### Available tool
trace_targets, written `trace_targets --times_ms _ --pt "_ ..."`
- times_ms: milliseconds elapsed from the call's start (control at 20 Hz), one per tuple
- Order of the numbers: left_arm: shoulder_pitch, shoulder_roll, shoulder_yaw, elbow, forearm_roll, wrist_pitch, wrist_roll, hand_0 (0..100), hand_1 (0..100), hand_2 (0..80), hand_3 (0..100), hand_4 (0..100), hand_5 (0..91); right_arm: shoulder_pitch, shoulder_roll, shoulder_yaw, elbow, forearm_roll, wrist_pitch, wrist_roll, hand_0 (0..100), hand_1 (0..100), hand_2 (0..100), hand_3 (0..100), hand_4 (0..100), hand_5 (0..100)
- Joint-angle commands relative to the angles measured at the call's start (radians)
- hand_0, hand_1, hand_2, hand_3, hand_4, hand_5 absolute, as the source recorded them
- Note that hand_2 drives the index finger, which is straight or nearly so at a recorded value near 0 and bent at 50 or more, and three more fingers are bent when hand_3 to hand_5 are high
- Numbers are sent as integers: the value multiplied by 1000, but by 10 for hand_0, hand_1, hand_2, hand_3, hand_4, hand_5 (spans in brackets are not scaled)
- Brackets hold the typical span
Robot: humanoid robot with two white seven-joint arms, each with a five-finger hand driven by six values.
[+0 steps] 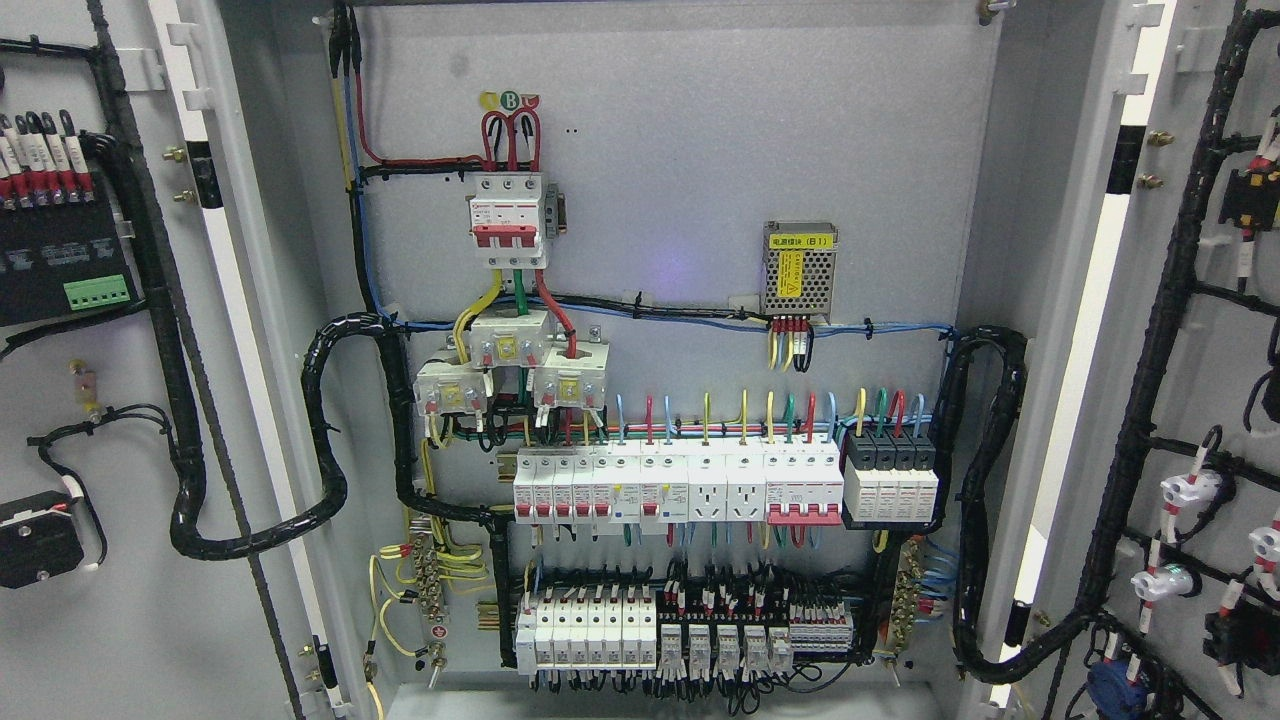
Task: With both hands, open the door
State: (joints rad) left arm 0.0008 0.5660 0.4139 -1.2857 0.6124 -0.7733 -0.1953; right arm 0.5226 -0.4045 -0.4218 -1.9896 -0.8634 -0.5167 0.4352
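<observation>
The cabinet shows two open doors, one at the left (150,400) and one at the right (1180,400), one big red-handled breaker (508,218), one mesh-covered power supply (799,270), three white transformer blocks (508,342), and two sockets (726,496).

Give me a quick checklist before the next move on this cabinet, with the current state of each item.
1. Left door swung open: ok, its inner face with wiring shows.
2. Right door swung open: ok, inner face also showing.
3. Cabinet interior exposed: ok, the main breaker and breaker row are in plain sight.
4. Hands clear of the doors: cannot tell, neither hand is in view.
5. Black cable looms to the doors free of pinching: ok as far as visible, both hang in loose curves.
6. Loose wires inside: cannot tell at this detail.
</observation>
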Motion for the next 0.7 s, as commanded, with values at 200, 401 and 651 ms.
trace_targets --times_ms 200,401,651 --pt "59 -5 -63 -167 4 -35 10 0 0 0 0 0 0 0 1 -8 8 -9 -2 0 380 0 0 0 0 0" --pt "119 -5 -92 -247 21 -35 17 0 0 0 0 0 0 0 -7 6 -18 -9 -6 7 379 0 0 0 0 0" --pt "194 -5 -118 -346 20 -35 27 0 0 0 0 0 0 -3 -13 24 -49 -9 -14 17 379 0 0 0 0 0"
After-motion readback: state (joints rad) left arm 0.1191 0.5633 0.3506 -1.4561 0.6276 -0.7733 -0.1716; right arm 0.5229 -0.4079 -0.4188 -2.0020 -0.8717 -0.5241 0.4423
